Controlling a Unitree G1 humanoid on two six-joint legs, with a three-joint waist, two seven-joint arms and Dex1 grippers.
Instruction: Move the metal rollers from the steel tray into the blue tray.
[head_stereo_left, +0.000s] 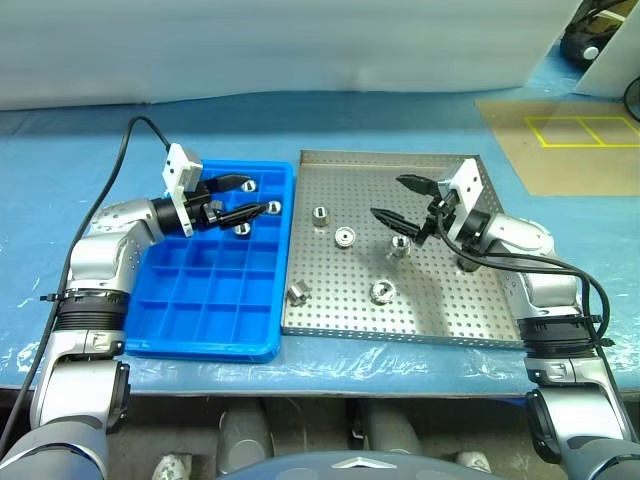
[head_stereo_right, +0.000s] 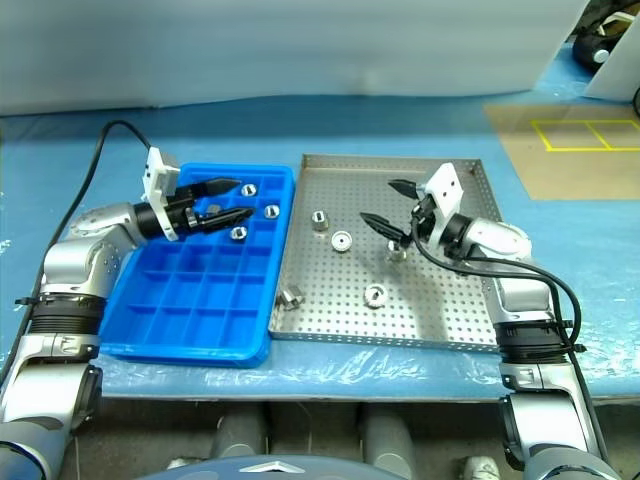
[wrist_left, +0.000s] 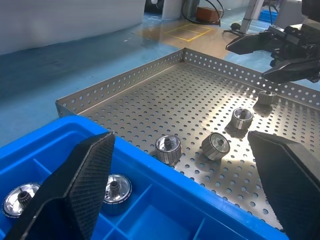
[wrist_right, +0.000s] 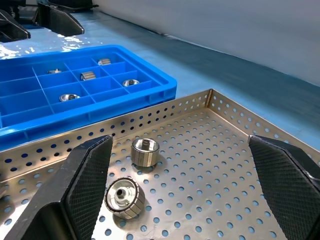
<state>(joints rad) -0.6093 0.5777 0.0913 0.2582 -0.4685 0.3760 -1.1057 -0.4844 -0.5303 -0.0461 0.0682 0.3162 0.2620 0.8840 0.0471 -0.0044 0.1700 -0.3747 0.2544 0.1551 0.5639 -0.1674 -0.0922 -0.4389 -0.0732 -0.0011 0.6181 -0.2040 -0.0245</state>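
The steel tray (head_stereo_left: 450, 300) lies right of centre with several metal rollers (head_stereo_left: 344, 237) scattered over its left half, one lying at its near left corner (head_stereo_left: 297, 293). Against its left side sits the blue tray (head_stereo_left: 205, 322), which holds several rollers (head_stereo_left: 273, 207) in its far right compartments. My left gripper (head_stereo_left: 255, 197) hovers open over those compartments, nothing between its fingers. Over the middle of the steel tray my right gripper (head_stereo_left: 388, 197) stands open and empty, just beyond a roller (head_stereo_left: 399, 245). The right wrist view shows two rollers (wrist_right: 145, 151) close ahead.
Both trays rest on a blue-covered table whose front edge runs just below them. A brown board with yellow tape squares (head_stereo_left: 570, 140) lies at the far right. A black cable (head_stereo_left: 125, 150) loops from the left wrist, another (head_stereo_left: 560, 268) from the right.
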